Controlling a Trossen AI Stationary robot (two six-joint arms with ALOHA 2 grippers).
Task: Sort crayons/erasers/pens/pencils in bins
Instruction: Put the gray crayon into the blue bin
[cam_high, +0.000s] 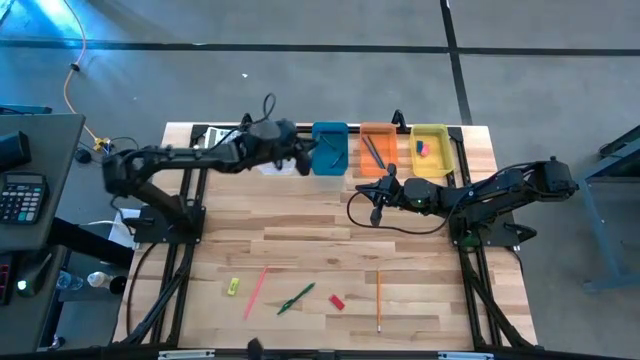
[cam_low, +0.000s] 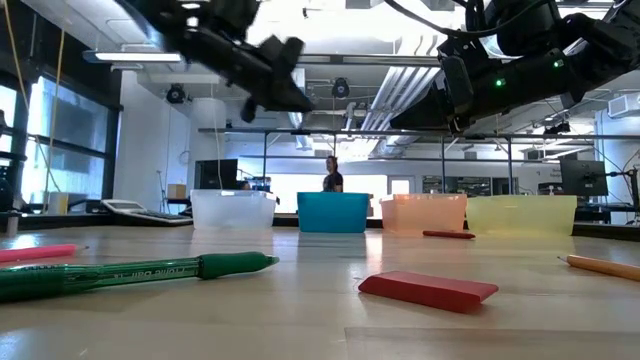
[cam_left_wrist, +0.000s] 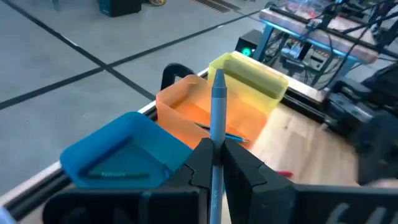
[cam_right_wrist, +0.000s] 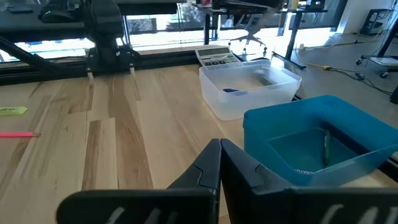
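The left end effector (cam_left_wrist: 214, 163) is gripping a grey crayon (cam_left_wrist: 217, 106) upright above the blue bin (cam_high: 329, 147), at upper centre, probably for dropping it. The right end effector (cam_high: 378, 205) is waiting closed and empty near the orange bin (cam_high: 377, 148).

bins (cam_high: 378, 148) in row behind erasers (cam_high: 337, 301)

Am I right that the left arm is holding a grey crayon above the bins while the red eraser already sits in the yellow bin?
Not quite. The left gripper does hold the grey crayon above the bins, but the red eraser still lies on the table, near the front edge, as the high view shows. The yellow bin holds other small pieces.
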